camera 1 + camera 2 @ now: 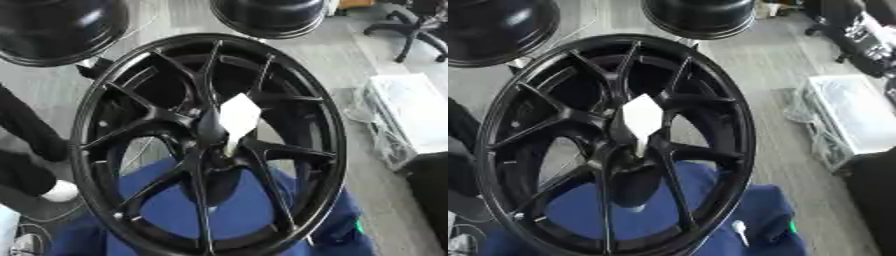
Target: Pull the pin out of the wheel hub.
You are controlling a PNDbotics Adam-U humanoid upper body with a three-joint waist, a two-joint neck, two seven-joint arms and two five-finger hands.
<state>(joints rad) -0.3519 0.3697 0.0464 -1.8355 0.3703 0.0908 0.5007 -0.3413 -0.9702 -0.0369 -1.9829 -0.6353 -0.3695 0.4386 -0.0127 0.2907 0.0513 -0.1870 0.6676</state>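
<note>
Hands: one shows only in part, at the upper right edge, so their state cannot be told.
Hub (213, 131): black, spoked, tilted.
Pin (238, 118): white, at hub's centre.
Cloth (658, 210): blue, below.

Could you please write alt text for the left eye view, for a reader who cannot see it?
A large black multi-spoke wheel fills the view, standing tilted over a blue cloth, with a white diamond-shaped piece on a short stem sticking out at its hub. Two more dark rims stand behind on a grey floor; neither robot hand shows.

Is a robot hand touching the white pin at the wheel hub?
No, the white pin sits at the wheel hub with no hand on it.
</note>
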